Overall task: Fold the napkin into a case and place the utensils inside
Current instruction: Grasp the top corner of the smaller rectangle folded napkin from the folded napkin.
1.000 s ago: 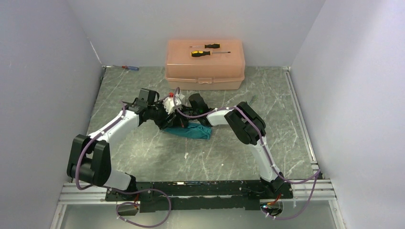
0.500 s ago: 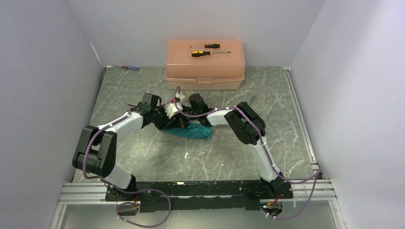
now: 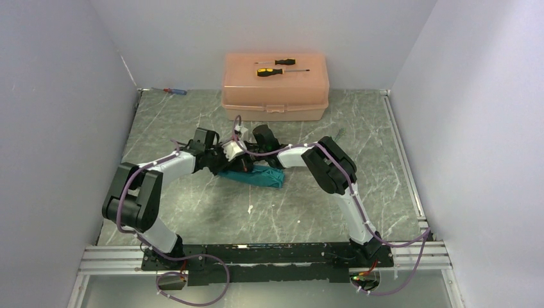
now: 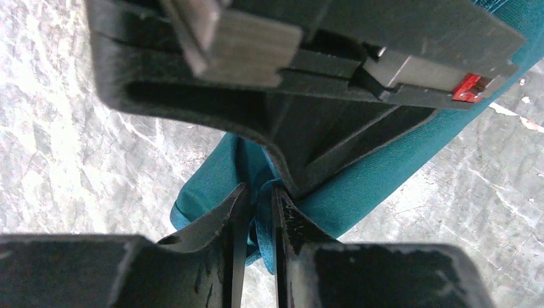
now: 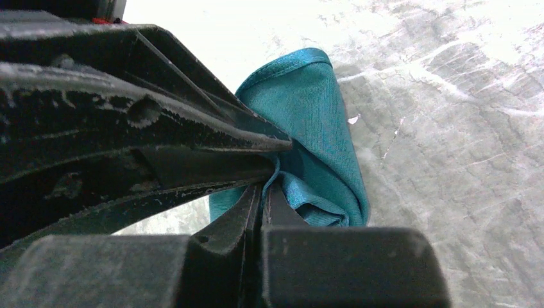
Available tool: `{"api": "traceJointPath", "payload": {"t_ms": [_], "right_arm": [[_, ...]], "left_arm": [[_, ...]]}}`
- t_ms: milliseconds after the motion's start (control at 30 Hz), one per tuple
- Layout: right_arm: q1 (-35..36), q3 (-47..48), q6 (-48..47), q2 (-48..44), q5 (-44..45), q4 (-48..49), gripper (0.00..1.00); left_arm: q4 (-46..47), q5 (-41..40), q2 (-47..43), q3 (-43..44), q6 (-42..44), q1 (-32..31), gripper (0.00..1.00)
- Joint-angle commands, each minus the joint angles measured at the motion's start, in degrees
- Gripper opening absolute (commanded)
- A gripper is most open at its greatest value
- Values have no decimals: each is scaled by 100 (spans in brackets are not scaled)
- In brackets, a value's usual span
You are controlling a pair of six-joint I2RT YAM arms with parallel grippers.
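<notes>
Left fingers closing on napkin fold, right fingers pinch napkin — box closed.

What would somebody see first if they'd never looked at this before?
Probably the bright teal napkin bunched in the middle, with the left gripper closing on a fold and the right gripper pinching it. Behind them, at the far edge, sits a peach box with two yellow-and-black screwdrivers lying on its lid.

- Plain pale lilac-grey walls enclose three sides (left, back, right).
- Grey-green marble-patterned tabletop, evenly lit.
- Silver aluminium rails along its near edge.
</notes>
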Motion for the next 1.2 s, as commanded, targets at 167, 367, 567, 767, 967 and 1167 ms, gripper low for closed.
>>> {"api": "traceJointPath", "payload": {"t_ms": [167,367,567,767,967,1167], "right_arm": [[45,255,-54,28,-57,-546,0],[52,296,-89,-29,55,-727,0],[70,182,-190,-108,176,-750,0],[69,125,-351,-208,234,-818,0],[79,161,-319,-178,158,-762,0],[84,187,-243,-136,126,-762,0]], "left_arm": [[387,-140,78,-176,175,-17,7],[552,-422,2,-203,110,-49,2],[585,-626,-34,-98,-61,-61,3],[-842,34,-121,646,-739,-10,29],[-775,26,-141,700,-855,129,30],[-533,155,-62,555,-721,135,35]]}}
